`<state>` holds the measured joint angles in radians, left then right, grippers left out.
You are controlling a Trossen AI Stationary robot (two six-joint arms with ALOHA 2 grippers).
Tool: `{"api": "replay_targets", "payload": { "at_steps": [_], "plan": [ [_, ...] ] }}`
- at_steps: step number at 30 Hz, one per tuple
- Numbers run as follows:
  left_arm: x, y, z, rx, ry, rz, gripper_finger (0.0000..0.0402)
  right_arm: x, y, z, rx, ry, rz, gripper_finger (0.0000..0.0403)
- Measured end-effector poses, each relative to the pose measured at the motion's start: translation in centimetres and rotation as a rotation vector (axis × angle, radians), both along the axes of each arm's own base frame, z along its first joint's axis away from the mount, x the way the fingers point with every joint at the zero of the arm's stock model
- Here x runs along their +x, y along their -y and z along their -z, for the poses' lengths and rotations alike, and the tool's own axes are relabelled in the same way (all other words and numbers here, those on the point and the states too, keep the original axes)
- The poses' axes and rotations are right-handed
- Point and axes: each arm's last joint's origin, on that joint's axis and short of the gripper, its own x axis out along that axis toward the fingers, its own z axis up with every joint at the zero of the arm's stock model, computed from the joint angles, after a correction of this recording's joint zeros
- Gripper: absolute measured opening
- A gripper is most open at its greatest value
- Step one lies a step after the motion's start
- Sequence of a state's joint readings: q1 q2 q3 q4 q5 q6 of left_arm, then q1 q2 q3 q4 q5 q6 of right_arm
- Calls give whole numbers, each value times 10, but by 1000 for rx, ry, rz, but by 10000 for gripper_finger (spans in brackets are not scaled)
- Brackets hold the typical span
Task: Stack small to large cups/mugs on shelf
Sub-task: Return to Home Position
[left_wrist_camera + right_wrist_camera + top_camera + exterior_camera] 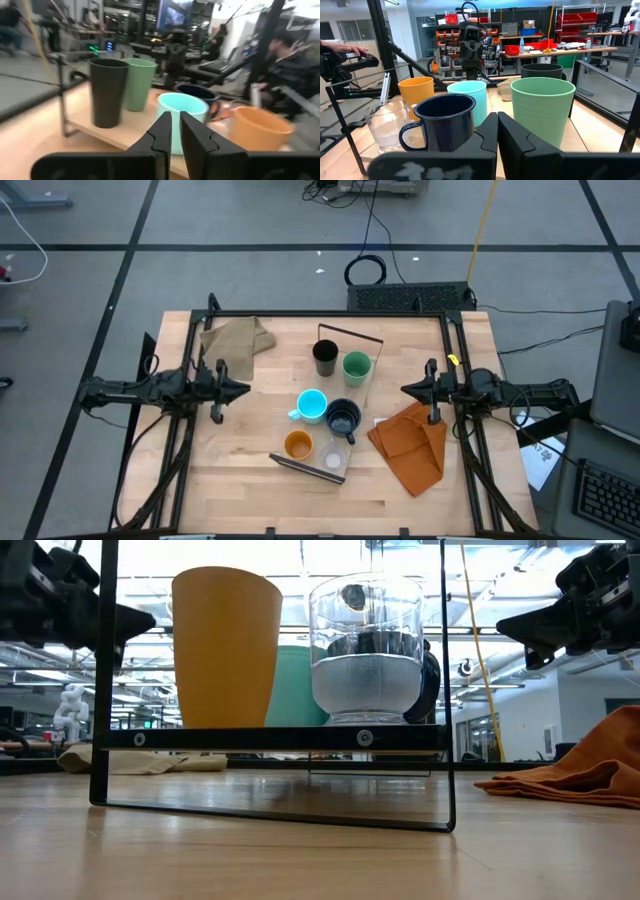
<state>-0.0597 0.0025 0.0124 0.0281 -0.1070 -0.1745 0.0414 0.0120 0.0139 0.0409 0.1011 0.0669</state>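
Observation:
The shelf point(362, 392), a light-wood board with dark strips at its ends, lies in the middle of the table. On it stand a black cup point(325, 357) and a green cup point(357, 365) at the far end. A light-blue mug point(312, 405) and a navy mug point(343, 418) stand mid-way. An orange cup point(298, 445) and a clear cup point(333, 461) stand at the near end. My left gripper point(244, 390) hangs shut to the shelf's left, pointing level at the cups. My right gripper point(406, 390) hangs shut to its right, also level. Neither touches anything.
A tan cloth point(236, 338) lies at the far left of the table, and an orange cloth point(410, 445) at the near right beside the shelf. Dark frame posts stand along both table sides. A person point(290, 55) sits beyond the table.

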Motion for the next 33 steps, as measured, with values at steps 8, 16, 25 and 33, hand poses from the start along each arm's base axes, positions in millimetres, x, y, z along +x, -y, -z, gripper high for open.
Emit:
{"api": "replay_targets", "payload": {
  "at_steps": [8, 16, 25, 33],
  "plan": [
    [-1, -9, -1, 447, -49, -194, 37, 0, 0, -1, 0, 7, 0, 0],
    [0, -5, 0, 271, -24, -74, 37, 0, 0, -1, 0, 10, 0, 0],
    [0, -5, 1, 249, -25, -58, 37, 0, 0, -1, 0, 11, 0, 0],
    [0, -5, 0, 246, -17, -59, 37, 0, 0, -1, 0, 12, 0, 0]
  ]
}}
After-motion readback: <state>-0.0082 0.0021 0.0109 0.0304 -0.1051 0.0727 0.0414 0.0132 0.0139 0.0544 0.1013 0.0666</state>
